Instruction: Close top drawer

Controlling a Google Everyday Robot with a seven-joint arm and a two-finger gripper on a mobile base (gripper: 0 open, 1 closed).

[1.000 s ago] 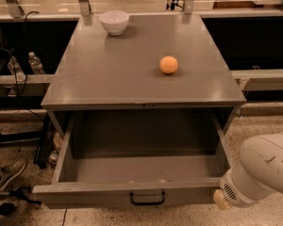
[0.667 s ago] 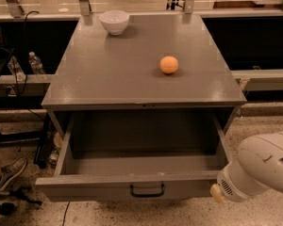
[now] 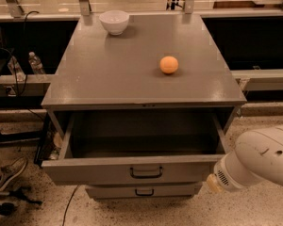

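The top drawer (image 3: pixel 99 169) of the grey metal cabinet (image 3: pixel 132 74) stands partly open, pulled toward me, and its inside looks empty. Its flat front carries one black loop handle (image 3: pixel 146 172) at the centre. My white arm (image 3: pixel 262 161) comes in from the lower right, and its end sits next to the right end of the drawer front. My gripper's pale fingertips are in sight at the arm's end by the drawer's right corner.
An orange ball (image 3: pixel 169 64) and a white bowl (image 3: pixel 114 21) sit on the cabinet top. A shorter drawer front (image 3: pixel 144 190) shows below the top drawer. A water bottle (image 3: pixel 35 62) and cables are at the left. A shoe (image 3: pixel 7 173) lies on the floor.
The top drawer has slid inward toward the cabinet, so less of its inside shows. The lower drawer front has come into view. My arm has moved in with it.
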